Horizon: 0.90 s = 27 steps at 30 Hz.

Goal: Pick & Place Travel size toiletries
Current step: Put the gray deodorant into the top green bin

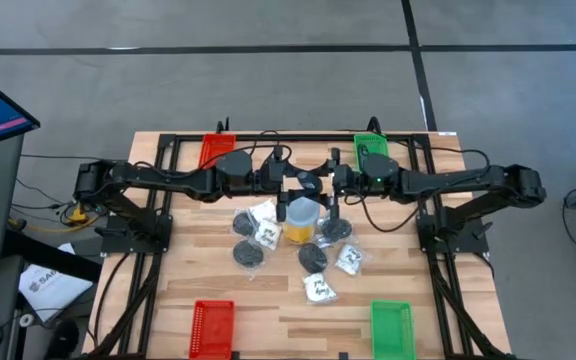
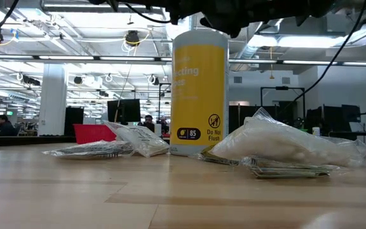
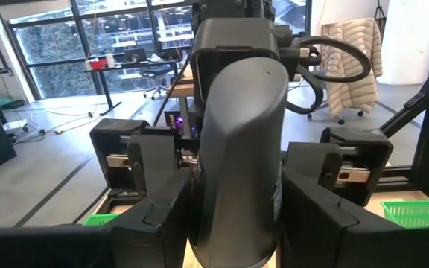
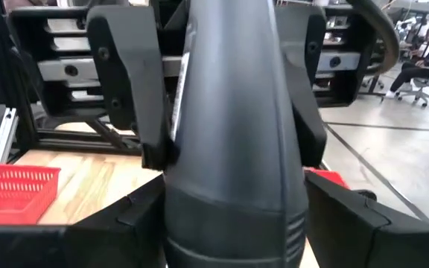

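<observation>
Table [image 1: 218, 285] w/ both arms stretched in to meet right above the yellow jar [image 1: 302, 222]. Red tray [image 1: 213, 326] and green tray [image 1: 390, 326] sit well apart from the jar at the near edge; two more lie beyond it.

Toiletries: clear packets [image 1: 320, 289] and black round pcs [image 1: 247, 253] lie loose around the jar's base, one dark item already in the far green tray.

One dark bottle [image 3: 237, 134] is up above the jar, betw. the two grippers. L gripper [image 1: 290, 186] looks clamped on it; R gripper [image 1: 330, 185] stands wide, fingers flanking the bottle, not pinching.

Looks like a handover mid-air. Next, you'd need R to close firmly before L lets go, then carry to a tray, prob. green.
</observation>
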Available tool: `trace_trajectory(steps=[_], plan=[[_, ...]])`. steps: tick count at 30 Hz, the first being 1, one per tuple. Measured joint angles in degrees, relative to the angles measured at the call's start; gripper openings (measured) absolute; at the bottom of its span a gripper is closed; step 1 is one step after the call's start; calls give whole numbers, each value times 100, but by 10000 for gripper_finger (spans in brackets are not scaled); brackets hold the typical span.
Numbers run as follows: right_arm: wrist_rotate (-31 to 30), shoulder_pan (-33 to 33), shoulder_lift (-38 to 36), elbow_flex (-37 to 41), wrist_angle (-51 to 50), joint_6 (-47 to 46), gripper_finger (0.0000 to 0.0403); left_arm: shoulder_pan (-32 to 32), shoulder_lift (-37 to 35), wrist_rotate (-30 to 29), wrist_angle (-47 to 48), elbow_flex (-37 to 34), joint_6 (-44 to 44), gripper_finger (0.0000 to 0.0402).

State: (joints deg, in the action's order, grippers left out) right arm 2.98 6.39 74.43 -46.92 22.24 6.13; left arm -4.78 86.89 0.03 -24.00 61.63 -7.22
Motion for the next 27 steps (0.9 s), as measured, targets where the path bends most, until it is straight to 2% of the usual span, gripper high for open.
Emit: trace_trajectory(steps=[6, 11, 27], plan=[[2, 0, -7, 0, -35, -9, 234, 0, 0, -2, 42, 0, -1, 162], [8, -2, -9, 0, -50, -11, 180, -2, 0, -12, 64, 0, -4, 162], [4, -2, -9, 0, -98, -40, 179, -2, 0, -9, 113, 0, 5, 162]])
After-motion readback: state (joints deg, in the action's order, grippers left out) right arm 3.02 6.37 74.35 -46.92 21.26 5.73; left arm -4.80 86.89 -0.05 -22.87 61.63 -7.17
